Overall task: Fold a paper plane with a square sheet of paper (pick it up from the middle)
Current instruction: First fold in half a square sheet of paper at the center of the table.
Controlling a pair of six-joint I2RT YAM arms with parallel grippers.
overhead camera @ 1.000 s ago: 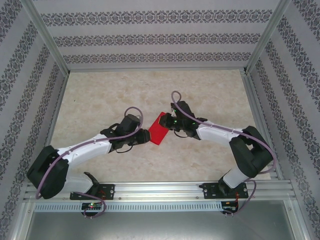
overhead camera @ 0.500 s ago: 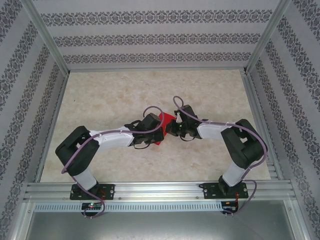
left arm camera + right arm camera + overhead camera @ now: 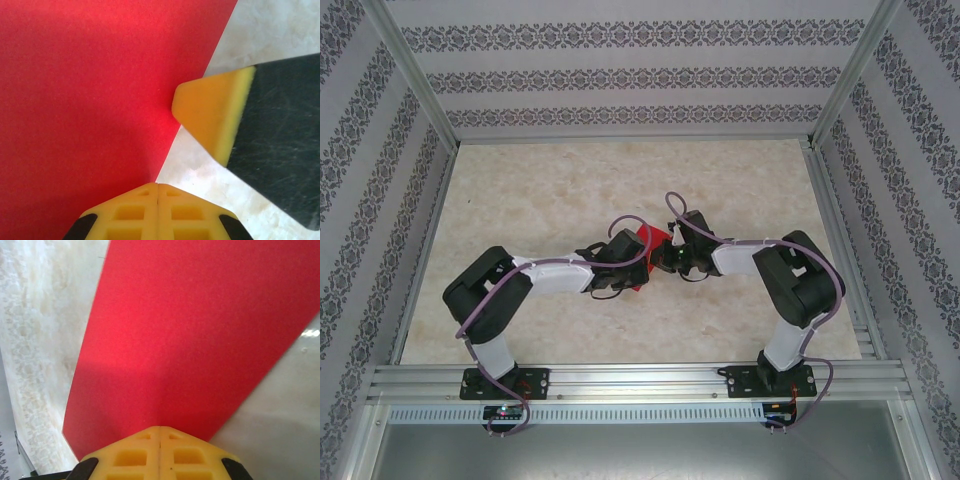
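Left tool [image 3: 158, 186] pressed shut on edge of thin bright red square sheet of paper [image 3: 85, 100]; right tool [image 3: 159, 430] pinching same sheet.

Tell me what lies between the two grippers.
The square sheet of paper spans the gap between left gripper and right gripper, both pinching it; the top external view shows this.

Left hand [image 3: 636, 264] and right hand [image 3: 662, 256] tip to tip above table [image 3: 520, 190], both gripping red paper sheet [image 3: 650, 238]
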